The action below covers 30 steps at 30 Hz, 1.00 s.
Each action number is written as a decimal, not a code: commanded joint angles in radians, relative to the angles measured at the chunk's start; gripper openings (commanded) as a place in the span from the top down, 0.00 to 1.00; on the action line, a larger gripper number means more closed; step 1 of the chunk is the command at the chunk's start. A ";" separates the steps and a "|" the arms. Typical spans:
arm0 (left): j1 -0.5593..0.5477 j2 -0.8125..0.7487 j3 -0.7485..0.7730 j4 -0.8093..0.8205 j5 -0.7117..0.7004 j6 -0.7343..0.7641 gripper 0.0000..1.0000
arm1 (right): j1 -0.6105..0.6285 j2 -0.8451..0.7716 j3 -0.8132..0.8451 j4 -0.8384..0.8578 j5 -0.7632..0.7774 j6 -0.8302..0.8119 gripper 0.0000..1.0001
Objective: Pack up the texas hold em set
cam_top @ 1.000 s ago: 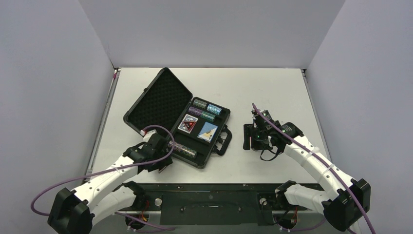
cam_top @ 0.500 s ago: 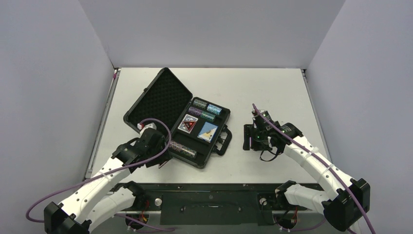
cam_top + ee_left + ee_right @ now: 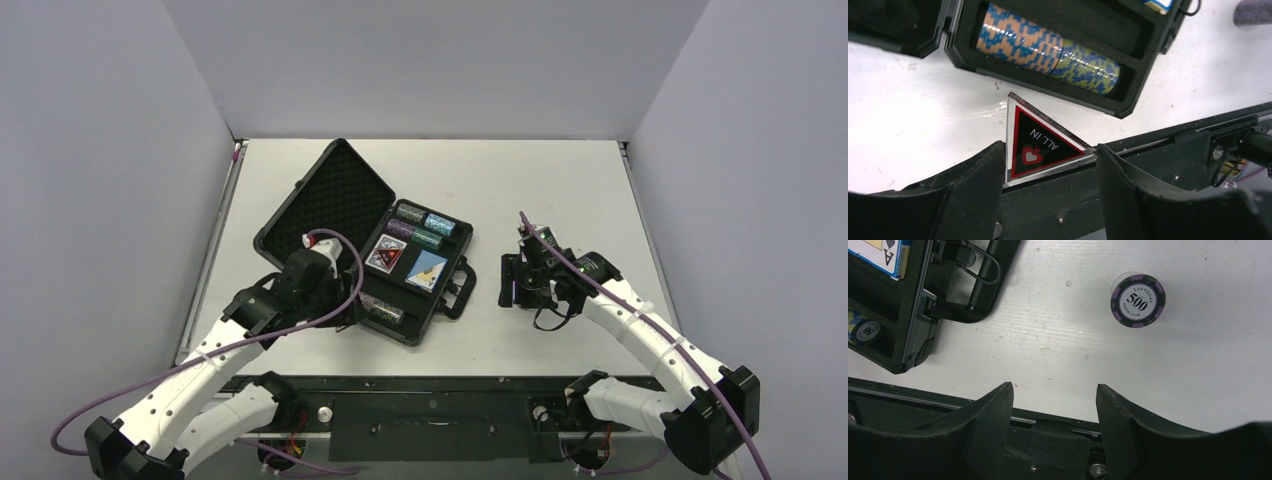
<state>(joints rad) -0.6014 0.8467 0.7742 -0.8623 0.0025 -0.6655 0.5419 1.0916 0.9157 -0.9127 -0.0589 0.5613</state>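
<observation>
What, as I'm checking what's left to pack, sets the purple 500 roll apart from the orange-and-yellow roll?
The purple 500 roll stands on end on the table, outside the case; the orange-and-yellow roll lies sideways in a case slot. The purple 500 roll is purple-black; the orange-and-yellow roll is patterned with blue. Both are poker chips.
</observation>
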 commanded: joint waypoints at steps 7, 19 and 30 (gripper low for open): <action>-0.011 0.119 0.171 0.133 0.064 0.159 1.00 | -0.008 0.024 0.046 0.029 0.026 0.021 0.43; -0.029 0.448 0.399 0.171 0.111 0.305 1.00 | -0.009 0.039 0.130 -0.019 0.088 0.023 0.44; -0.084 0.713 0.602 0.127 0.131 0.381 1.00 | -0.034 0.024 0.178 -0.075 0.144 0.012 0.44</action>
<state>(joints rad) -0.6628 1.5085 1.2831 -0.7460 0.1104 -0.3416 0.5247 1.1278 1.0492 -0.9615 0.0296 0.5728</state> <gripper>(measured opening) 0.584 0.562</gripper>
